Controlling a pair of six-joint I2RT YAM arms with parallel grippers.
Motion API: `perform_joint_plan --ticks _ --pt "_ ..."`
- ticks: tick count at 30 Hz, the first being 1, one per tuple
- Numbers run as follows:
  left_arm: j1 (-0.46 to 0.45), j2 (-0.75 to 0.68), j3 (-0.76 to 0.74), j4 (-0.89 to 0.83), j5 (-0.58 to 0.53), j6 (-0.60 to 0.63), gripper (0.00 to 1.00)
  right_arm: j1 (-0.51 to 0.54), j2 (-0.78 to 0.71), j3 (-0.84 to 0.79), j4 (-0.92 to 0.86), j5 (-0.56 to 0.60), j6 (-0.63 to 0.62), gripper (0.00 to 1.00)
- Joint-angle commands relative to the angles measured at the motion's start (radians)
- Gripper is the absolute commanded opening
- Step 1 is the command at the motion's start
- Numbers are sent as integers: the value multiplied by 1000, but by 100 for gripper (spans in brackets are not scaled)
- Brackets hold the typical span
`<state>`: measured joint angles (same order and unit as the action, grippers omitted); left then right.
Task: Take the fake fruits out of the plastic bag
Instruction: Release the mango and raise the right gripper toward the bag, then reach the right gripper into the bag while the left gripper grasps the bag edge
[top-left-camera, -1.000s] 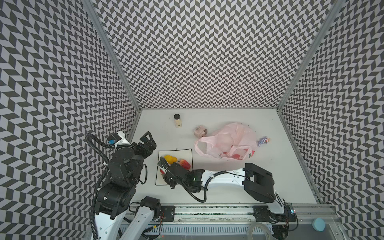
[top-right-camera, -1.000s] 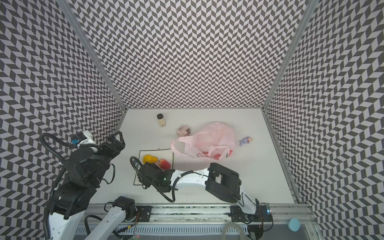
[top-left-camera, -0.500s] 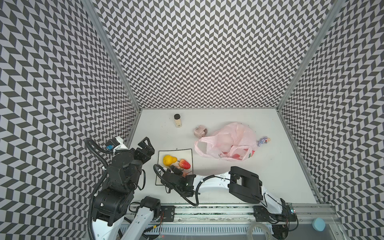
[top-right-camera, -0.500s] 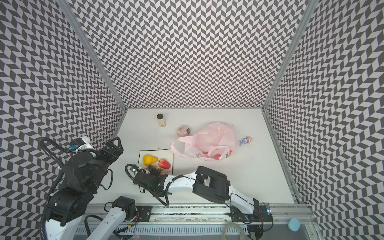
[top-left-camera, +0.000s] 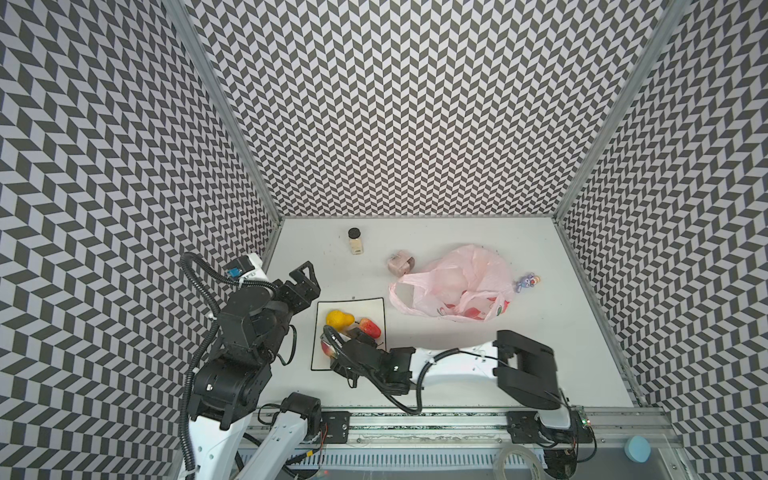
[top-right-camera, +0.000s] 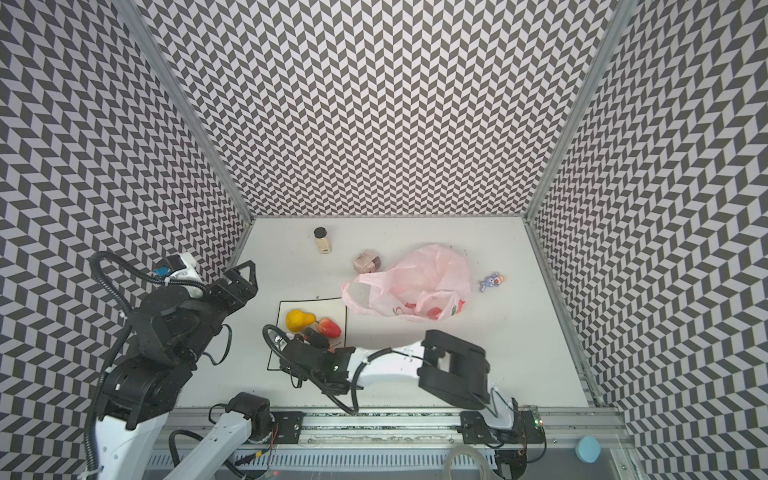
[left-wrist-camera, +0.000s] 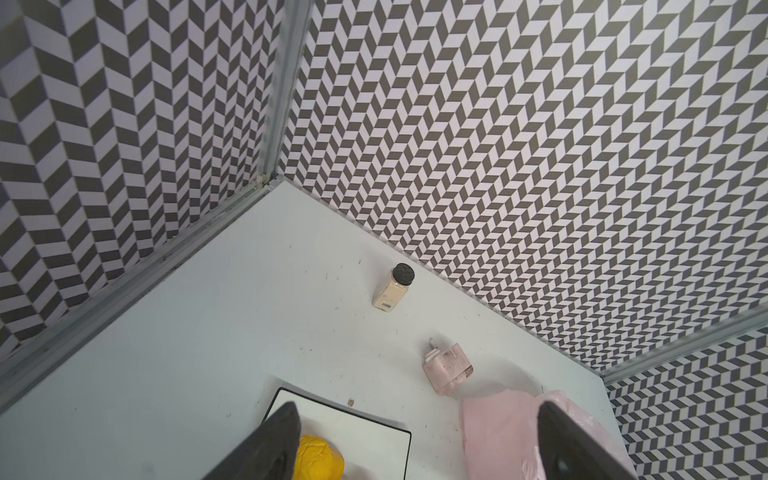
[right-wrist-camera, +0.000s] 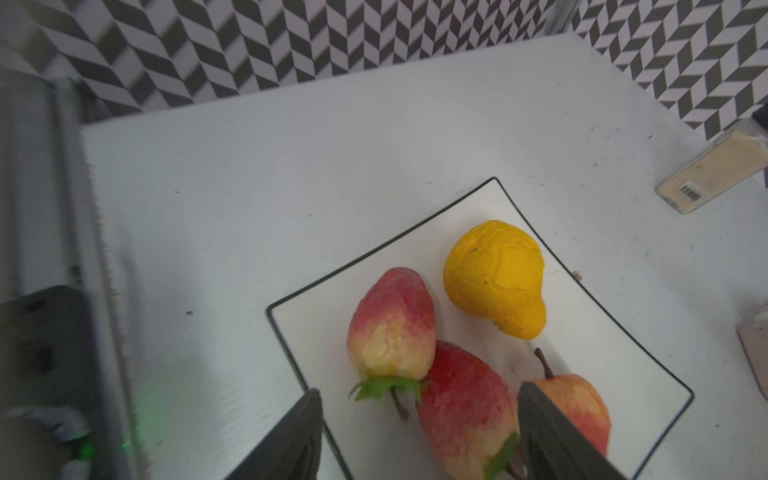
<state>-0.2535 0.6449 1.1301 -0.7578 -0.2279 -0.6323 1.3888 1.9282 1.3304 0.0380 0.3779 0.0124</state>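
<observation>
Fake fruits (top-left-camera: 340, 319), four counted, all laid on the square black-rimmed plate (right-wrist-camera: 415, 245) at the left front of the worktop (top-left-camera: 457, 232): yellow pear (right-wrist-camera: 494, 278); pale strawberry-like fruit (right-wrist-camera: 390, 328) with green leaves, resting against a redder strawberry-like fruit (right-wrist-camera: 465, 411); peach-coloured fruit (right-wrist-camera: 577, 403) with a brown stem, partly hidden behind a finger

Right hand (right-wrist-camera: 419, 390): held low over the near end of the plate, jaws parted wide astride the redder fruit; a clear gap is seen at one finger and nothing is gripped

Plastic bag (top-left-camera: 453, 286): pale pink, crumpled, lying flat to the right of the plate and apart from it, loop handles turned towards the plate; red patches are seen through the film, fruit or print not to be told

Left hand (left-wrist-camera: 417, 407): raised at the left of the plate, jaws spread wide, empty

Beige box (top-left-camera: 401, 264): just beside the bag, far side

Black-capped jar (top-left-camera: 355, 242): near the back wall

Purple toy figure (top-left-camera: 527, 282): just beside the bag, on its right
</observation>
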Motion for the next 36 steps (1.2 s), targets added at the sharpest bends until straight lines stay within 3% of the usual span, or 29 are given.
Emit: perform_joint_plan --ticks 1,5,11,13,15,19,25,30,36 --pt "4 27 15 79 74 37 90 31 -209 -89 96 -91 14 71" --pt "4 64 -31 158 190 57 90 38 -412 -203 -2 -28 104 71" --pt "-12 138 -123 319 407 62 89 1 -685 -253 -319 253 254 71" --pt "-75 170 -161 391 433 98 89 -65 -752 -246 -460 286 320 68" --pt "-172 211 -186 435 383 145 91 -144 -804 -247 -582 295 383 67" --pt "-323 321 -181 474 333 197 93 -316 -901 -245 -777 262 484 67" --pt "-415 458 -179 546 342 223 96 -583 -971 -229 -961 243 514 68" --pt "-435 574 -138 526 387 270 99 -751 -954 -261 -923 104 470 87" --pt "-444 640 -156 488 360 261 98 -847 -890 -314 -779 -42 467 95"
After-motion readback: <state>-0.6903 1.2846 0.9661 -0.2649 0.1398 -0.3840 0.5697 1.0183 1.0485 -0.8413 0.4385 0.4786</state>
